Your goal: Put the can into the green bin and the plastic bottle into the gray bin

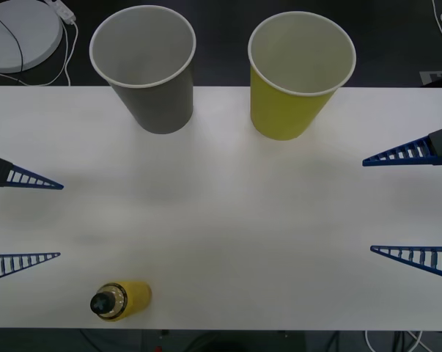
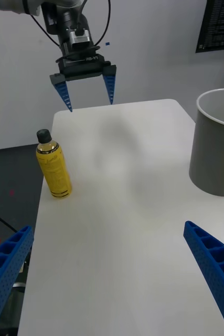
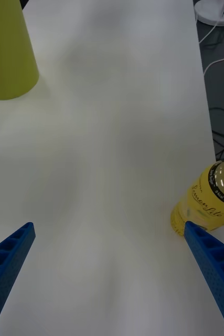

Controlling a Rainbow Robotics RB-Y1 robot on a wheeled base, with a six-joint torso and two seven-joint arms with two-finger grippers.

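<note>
Two blue grippers, each with two long, tapering fingers built as open ribbed lattices, like small ladders narrowing to a point. Left gripper [image 1: 26, 218] with dark mounts at the finger bases; right gripper [image 1: 411, 207] the same, with a black block behind the upper finger. From across the table, left gripper [image 2: 87, 90] on a gray-black crossbar below a dark wrist housing with a silver-gray block, black cables looping above, and a pale gray arm link behind. Solid finger [image 3: 216, 268] faces covered in fine dimpled dots.
</note>
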